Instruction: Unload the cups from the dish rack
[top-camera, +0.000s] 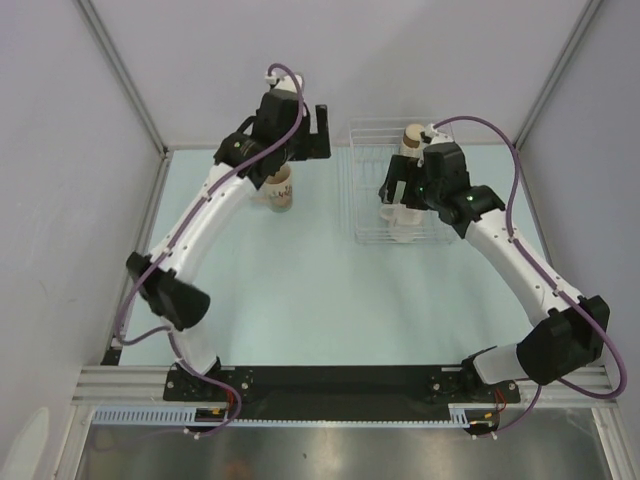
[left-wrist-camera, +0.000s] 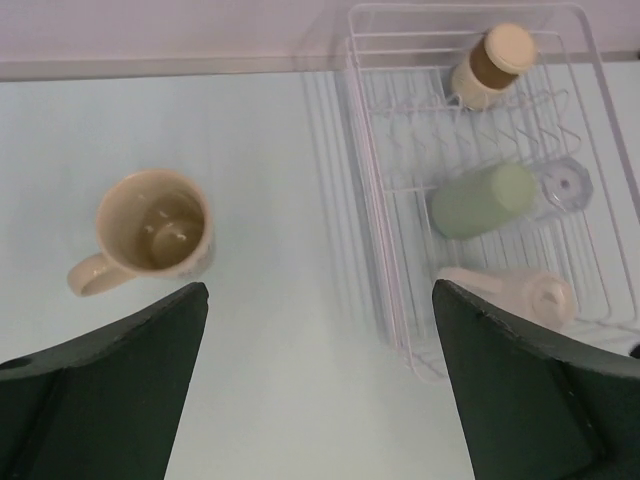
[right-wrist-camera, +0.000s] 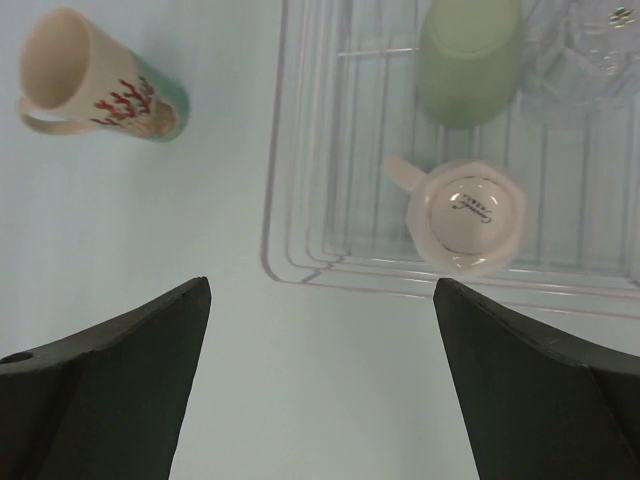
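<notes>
The white wire dish rack stands at the back right of the table. A tan brown-topped cup is at its far end and a white handled mug at its near end. In the right wrist view the white mug is upside down in the rack, beside a pale green cup. A cream mug with print stands upright on the table left of the rack. My left gripper is open and empty, above and behind that mug. My right gripper is open and empty over the rack.
A clear glass lies in the rack next to the green cup. The left wrist view also shows the cream mug and the tan cup. Walls enclose the table on three sides.
</notes>
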